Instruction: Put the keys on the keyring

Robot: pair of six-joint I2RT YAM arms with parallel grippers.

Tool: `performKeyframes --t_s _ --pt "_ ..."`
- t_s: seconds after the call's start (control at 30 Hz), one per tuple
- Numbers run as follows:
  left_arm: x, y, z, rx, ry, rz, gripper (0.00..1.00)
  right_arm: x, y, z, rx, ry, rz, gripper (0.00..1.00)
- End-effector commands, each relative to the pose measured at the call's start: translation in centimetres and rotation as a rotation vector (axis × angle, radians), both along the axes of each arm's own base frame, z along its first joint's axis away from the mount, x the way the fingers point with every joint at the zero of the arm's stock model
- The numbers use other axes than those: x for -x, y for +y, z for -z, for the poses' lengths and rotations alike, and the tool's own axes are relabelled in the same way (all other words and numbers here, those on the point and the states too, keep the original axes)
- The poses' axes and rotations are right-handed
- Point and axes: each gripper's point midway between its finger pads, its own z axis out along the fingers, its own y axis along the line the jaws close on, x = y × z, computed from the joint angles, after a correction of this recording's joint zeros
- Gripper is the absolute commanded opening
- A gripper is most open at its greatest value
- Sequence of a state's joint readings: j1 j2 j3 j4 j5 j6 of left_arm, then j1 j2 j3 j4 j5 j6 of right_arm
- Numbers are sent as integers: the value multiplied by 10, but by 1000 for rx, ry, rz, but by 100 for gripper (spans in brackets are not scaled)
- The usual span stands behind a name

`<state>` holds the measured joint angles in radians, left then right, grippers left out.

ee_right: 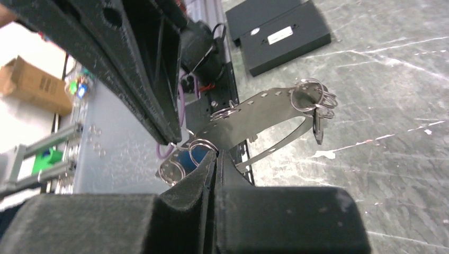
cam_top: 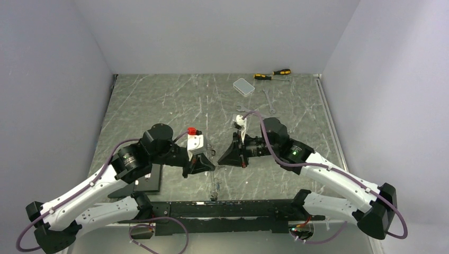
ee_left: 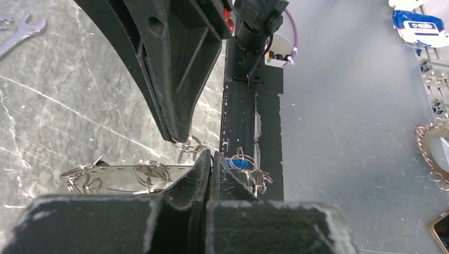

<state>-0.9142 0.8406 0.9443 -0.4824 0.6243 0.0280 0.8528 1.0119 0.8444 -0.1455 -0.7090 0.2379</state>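
Note:
The keyring (ee_right: 265, 108) shows as a curved flat silver band with holes and small split rings; it hangs between both grippers above the table (cam_top: 214, 185). My left gripper (ee_left: 210, 157) is shut on the band (ee_left: 116, 177) near its middle. My right gripper (ee_right: 216, 153) is shut on a small split ring (ee_right: 204, 144) at the band, tip to tip with the left one (cam_top: 212, 164). A blue-headed key (ee_left: 235, 164) hangs just in front of the fingertips. A small silver metal piece dangles from the rings at the band's far end.
Two silver wrenches (cam_top: 270, 100) lie behind the grippers, with a clear plastic box (cam_top: 243, 86) and two screwdrivers (cam_top: 272, 74) at the back. A black box (cam_top: 148, 180) sits under the left arm. The black base rail (cam_top: 238, 209) runs along the near edge.

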Motion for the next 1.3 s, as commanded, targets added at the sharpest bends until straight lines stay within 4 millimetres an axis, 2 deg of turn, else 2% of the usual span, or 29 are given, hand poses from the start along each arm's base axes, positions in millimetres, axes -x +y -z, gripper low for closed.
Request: performKeyframes --t_s 0.0,0.17,0.33,0.37,0.47,0.53,0.7,0.83,1.0,1.27 --pt "9 -2 -23 77 -51 56 0 -39 4 -40 -116 32 251 0" --pt "8 -1 -23 75 -57 46 0 -44 2 -33 -95 158 328 0" --pt "7 0 -25 76 -66 36 0 -40 -2 -38 -107 170 331 0" --pt "7 1 -24 74 -67 36 0 -39 -3 -37 -98 157 324 6" --pt "7 1 -25 67 -66 41 0 -32 -7 -32 -71 93 275 34" --pt "9 2 -26 61 -64 52 0 -26 -11 -29 -57 31 234 41" --pt "14 3 -28 50 -59 79 0 -9 -23 -32 -69 -137 128 44" --pt "19 3 -32 59 -57 110 0 12 -27 -31 -100 -220 -5 45" --pt "27 4 -33 51 -35 159 0 30 -33 -36 -173 -347 -106 47" --pt "36 2 -31 44 -2 219 0 30 -31 -39 -250 -614 -115 48"
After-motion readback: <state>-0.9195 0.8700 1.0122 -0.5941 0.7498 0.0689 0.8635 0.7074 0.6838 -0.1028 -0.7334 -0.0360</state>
